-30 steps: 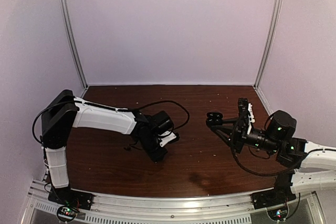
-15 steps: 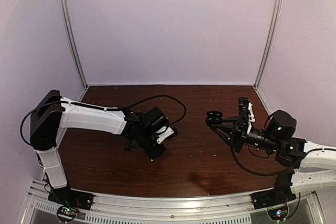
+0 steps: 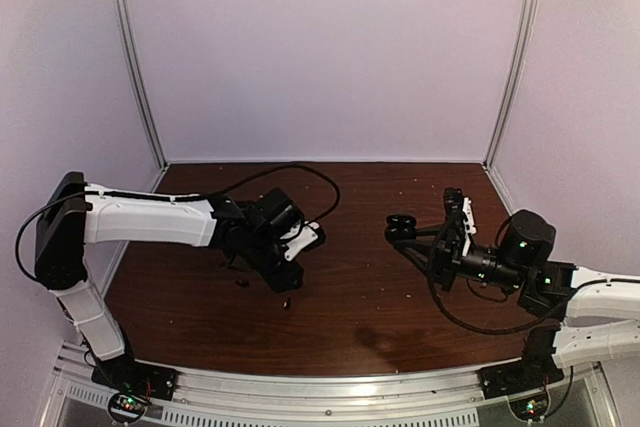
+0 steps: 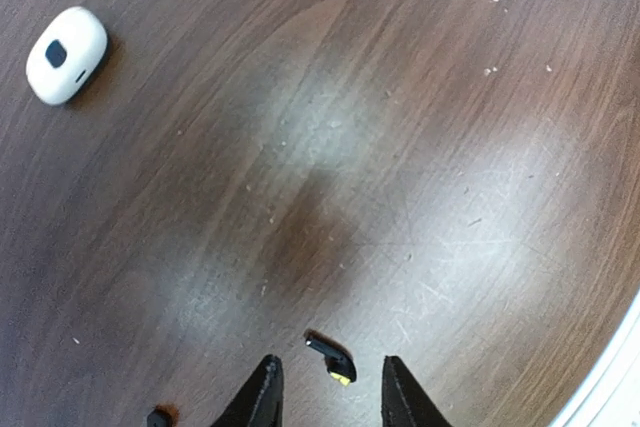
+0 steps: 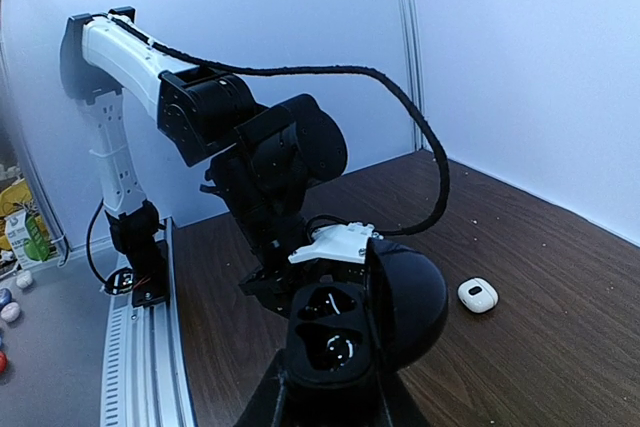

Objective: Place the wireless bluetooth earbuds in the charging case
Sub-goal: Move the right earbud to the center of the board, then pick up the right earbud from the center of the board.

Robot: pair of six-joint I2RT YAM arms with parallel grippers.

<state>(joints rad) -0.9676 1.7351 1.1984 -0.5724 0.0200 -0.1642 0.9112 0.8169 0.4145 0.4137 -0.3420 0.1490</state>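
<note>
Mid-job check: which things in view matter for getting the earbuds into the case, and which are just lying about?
For the job: black earbud on the table at the open left gripper's fingertips; black charging case, lid open, held by the right gripper.
Lying about: closed white case; small dark piece beside the left gripper, too small to identify; pale crumbs.

I'm running this from afar, and it reads as a robotics lab test cell. Plain pale lilac panel walls (image 3: 330,47), framed by slim aluminium corner posts (image 3: 135,57), box in a dark brown wood-grain tabletop (image 3: 370,297). A ribbed aluminium mounting rail (image 3: 320,385) edges its near side, with the white-and-black left robot arm (image 3: 150,219) bolted on. Grey floor (image 5: 50,347) lies beyond.
</note>
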